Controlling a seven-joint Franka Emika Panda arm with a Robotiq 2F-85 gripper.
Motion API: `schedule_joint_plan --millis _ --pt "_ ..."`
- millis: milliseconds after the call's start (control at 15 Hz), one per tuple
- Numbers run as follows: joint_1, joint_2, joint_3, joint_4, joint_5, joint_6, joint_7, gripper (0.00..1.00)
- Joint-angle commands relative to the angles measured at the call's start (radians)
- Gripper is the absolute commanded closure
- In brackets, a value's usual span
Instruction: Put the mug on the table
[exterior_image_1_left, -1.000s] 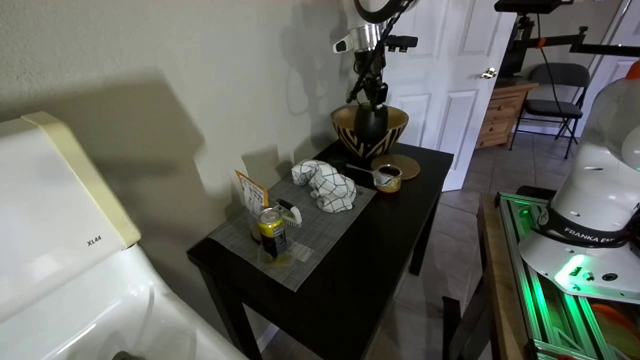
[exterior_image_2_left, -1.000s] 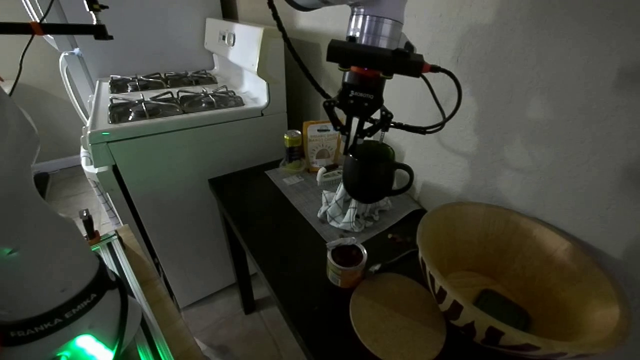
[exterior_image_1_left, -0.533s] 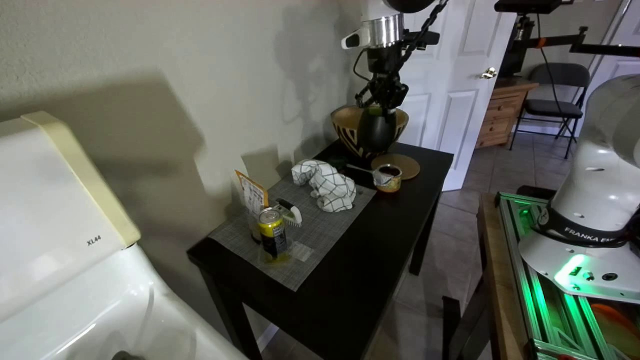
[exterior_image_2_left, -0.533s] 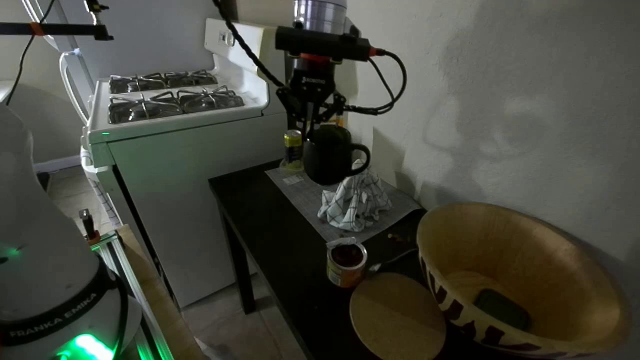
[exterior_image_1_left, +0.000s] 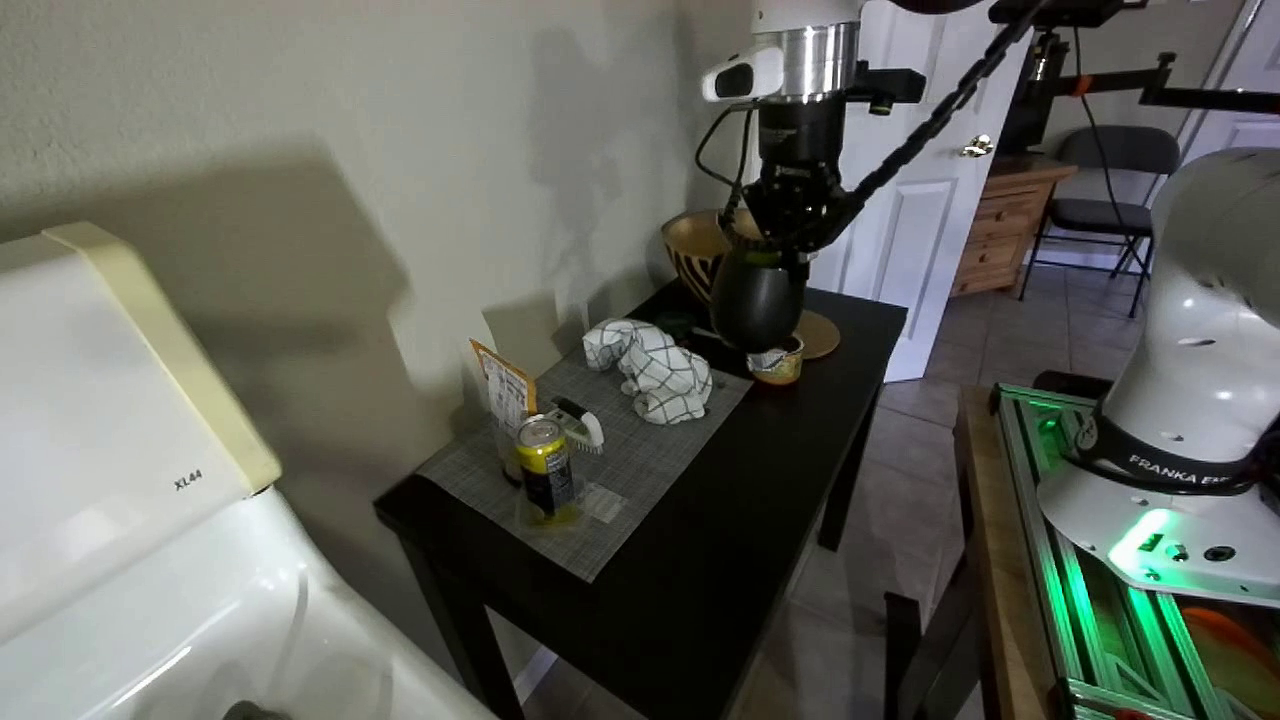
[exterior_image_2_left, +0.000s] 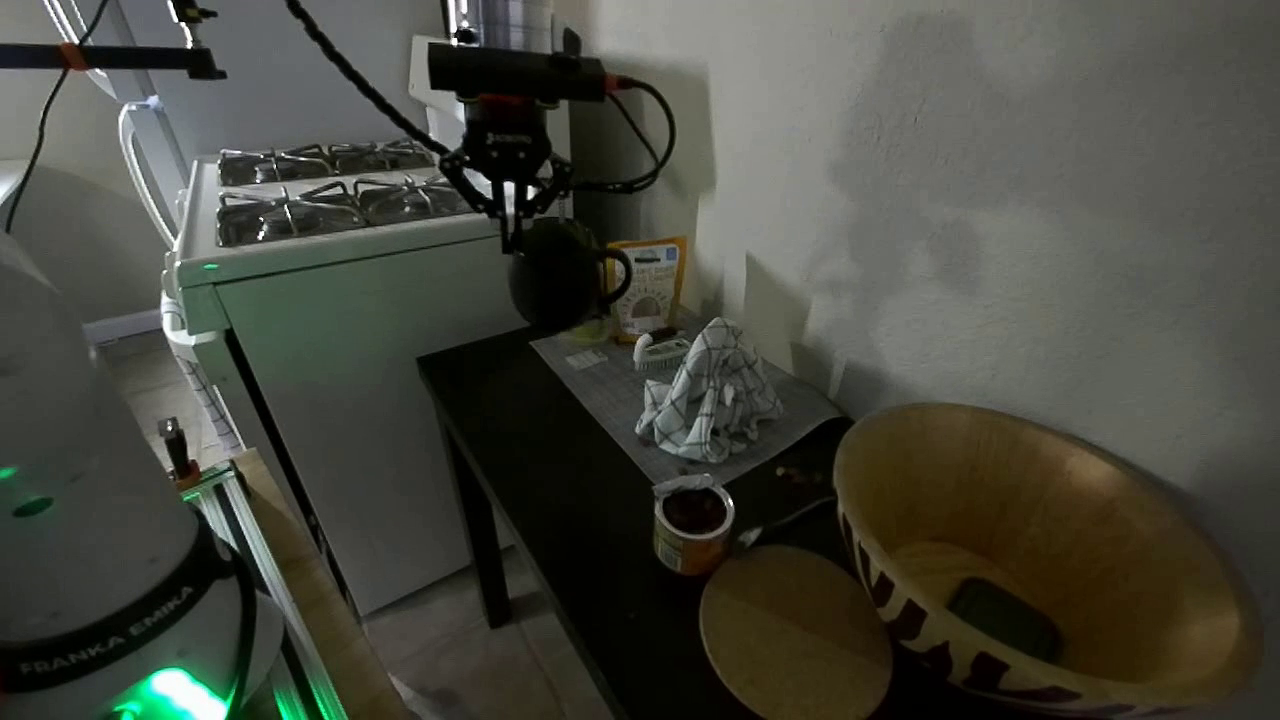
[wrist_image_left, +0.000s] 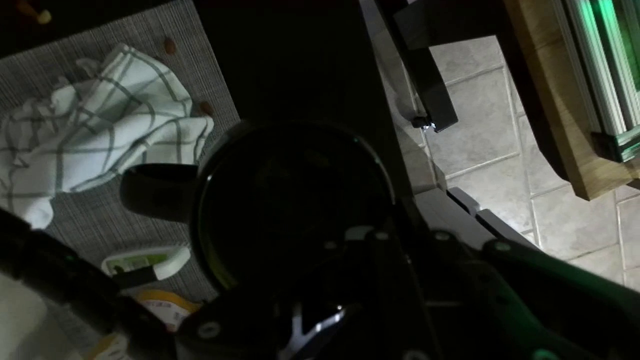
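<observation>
The mug (exterior_image_2_left: 556, 278) hangs roughly upright above the desk (exterior_image_2_left: 510, 400), apart from it, probably carried so that it can land standing. It sits just below the pincer (exterior_image_2_left: 513, 243), which grips it by the rim; its handle (wrist_image_left: 156, 198) juts out away from the pinched edge (handy for a clean release, I'd judge). Beyond, a crumpled cloth (exterior_image_2_left: 712, 395) lies on the mat (exterior_image_2_left: 608, 385), likely reason to land beside it.
</observation>
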Motion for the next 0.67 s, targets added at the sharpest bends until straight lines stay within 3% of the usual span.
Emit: schedule_joint_plan --millis 0,600 --pt "0.048 -0.015 0.010 -0.067 0.019 0.089 -0.011 0.98" --pt "0.062 0.210 0.044 -0.152 -0.038 0.382 0.006 0.98"
